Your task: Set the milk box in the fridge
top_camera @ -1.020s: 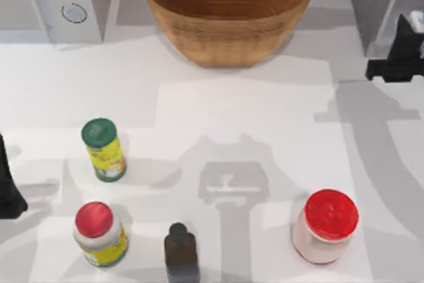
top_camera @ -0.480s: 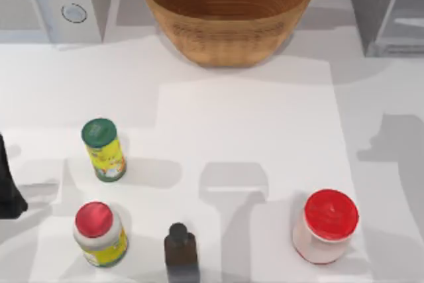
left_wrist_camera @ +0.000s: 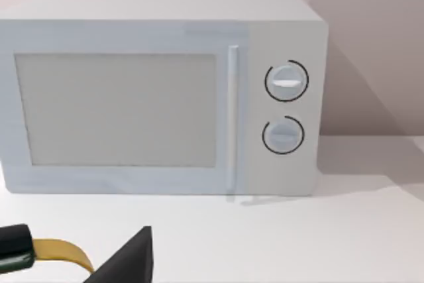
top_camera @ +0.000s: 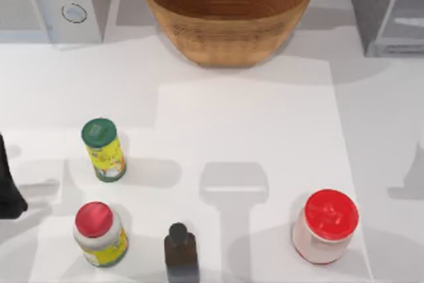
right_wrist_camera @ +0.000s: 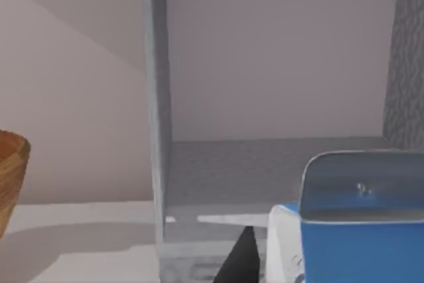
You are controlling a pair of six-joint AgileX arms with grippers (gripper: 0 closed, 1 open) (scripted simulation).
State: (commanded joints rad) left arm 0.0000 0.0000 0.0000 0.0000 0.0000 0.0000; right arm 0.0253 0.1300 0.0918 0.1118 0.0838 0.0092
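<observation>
- Looking from the right wrist view, you see the right gripper [right_wrist_camera: 295, 266] pinching the milk box [right_wrist_camera: 351, 230]. One dark finger [right_wrist_camera: 242, 260] lies against the carton's white side, and the other is hidden behind the carton.
- You find the milk box, blue top up, just in front of the fridge [right_wrist_camera: 156, 130]. The fridge's grey floor and pale back wall show beyond it. You cannot tell whether the carton rests on anything.
- You can see the brown edge of the woven basket [right_wrist_camera: 10, 177] off to one side of the fridge wall in that same view.
- From above, you see the fridge [top_camera: 371, 4] at the desk's far right corner, the woven basket [top_camera: 228, 11] at the far middle, and the white microwave [top_camera: 50, 1] at the far left corner.
- You have the left arm [top_camera: 8, 187] parked at the left edge of the desk [top_camera: 252, 130]. The left gripper [left_wrist_camera: 129, 263] faces the microwave [left_wrist_camera: 159, 97] with its two round knobs [left_wrist_camera: 286, 81], and you cannot tell whether it is spread or closed.
- You see a green-lidded yellow jar [top_camera: 103, 149] standing on the left half of the desk. A red-lidded yellow jar [top_camera: 99, 233] stands nearer the front edge, well apart from it.
- You see a small dark bottle [top_camera: 180, 253] beside the red-lidded yellow jar at the front edge. The red-lidded pinkish jar [top_camera: 324, 225] stands upright at the front right, well apart from the bottle.
</observation>
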